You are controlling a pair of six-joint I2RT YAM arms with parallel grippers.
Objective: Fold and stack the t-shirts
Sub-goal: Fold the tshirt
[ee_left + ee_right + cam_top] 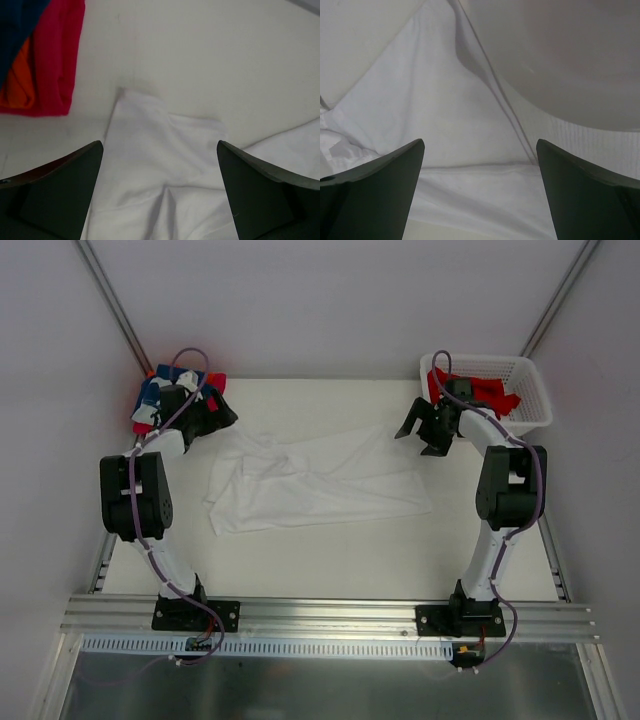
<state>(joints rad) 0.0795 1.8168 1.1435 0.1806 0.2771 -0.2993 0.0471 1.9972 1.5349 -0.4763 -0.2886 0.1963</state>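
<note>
Looking down from the top external view, a plain white t-shirt (pixel 315 480) lies spread and rumpled across the middle of the table (pixel 330 560), unfolded. At the far left corner sits a folded stack of t-shirts (pixel 160 400) in blue with a white print, red and orange. The left gripper (pixel 215 412) hovers just beside that stack, over the white t-shirt's far left corner, jaws apart and holding nothing. At the far right stands a white lattice basket (pixel 520 390) with red t-shirts (pixel 495 397) bunched inside. The right gripper (pixel 425 435) hangs just in front of the basket, near the white t-shirt's far right corner - its jaws also spread wide and empty.

From the left wrist, two dark fingers (pixel 60 190) stand far apart above a sleeve-like flap of the white cloth; the red and orange edges of the folded stack show at the upper left, apart from the flap.

From the right wrist, the fingers frame wrinkled white fabric with a seam running through it - a pale blurred shape fills the upper right, and I cannot tell what it is.
</note>
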